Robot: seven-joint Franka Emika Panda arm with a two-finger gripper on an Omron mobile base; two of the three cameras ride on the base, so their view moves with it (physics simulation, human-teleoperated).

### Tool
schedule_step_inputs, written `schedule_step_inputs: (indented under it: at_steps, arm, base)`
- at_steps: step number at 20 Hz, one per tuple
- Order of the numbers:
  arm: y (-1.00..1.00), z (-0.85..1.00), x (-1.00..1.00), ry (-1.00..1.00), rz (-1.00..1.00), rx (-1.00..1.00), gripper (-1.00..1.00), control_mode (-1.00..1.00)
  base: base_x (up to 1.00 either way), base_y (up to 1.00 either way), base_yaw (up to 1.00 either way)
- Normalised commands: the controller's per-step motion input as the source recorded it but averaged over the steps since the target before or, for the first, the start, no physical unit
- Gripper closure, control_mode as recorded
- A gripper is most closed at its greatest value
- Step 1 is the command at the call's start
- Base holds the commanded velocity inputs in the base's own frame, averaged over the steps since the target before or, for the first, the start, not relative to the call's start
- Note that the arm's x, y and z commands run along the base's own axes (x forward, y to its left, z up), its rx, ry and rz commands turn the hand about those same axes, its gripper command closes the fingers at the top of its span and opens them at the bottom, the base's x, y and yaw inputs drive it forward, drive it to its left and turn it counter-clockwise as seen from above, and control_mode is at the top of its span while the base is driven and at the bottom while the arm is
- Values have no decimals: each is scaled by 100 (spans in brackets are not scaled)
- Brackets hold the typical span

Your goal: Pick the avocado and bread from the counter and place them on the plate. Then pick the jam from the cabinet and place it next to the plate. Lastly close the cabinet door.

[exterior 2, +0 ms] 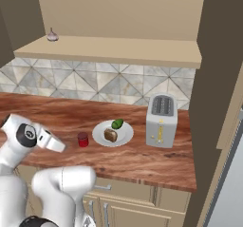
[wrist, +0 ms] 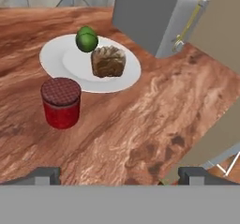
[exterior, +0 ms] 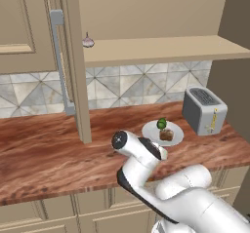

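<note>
The arm (exterior: pixel 146 168) is glossy white in rounded, bulging sections with black bands at the joints (one round dark cap), behind small dark-grey fingertips (wrist: pixel 47 175).

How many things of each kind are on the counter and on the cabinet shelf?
Food: 3, avocado, bread, garlic bulb
Jars: 1, jam
Dishes: 1, plate
Appliances: 1, toaster
Total: 6

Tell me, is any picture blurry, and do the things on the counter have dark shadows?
Hand view: sharp; jam, bread and avocado cast barely any shadow. Left base view: a bit soft, the plate looks small and fuzzy. Right base view: even light, no glare on the toaster.
</note>
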Motion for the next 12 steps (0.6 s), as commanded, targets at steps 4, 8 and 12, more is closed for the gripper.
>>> schedule_step_inputs:
  at_steps: [4,8,12]
  arm:
    - [6,36,-83,-18,0,0,-100,-100]
    - [18,40,-68,-25,0,0,-100,-100]
    - [34,33,-69,-30,2,-10,-100,-100]
  base:
    - [0,0,0]
    - [0,0,0]
    - [0,0,0]
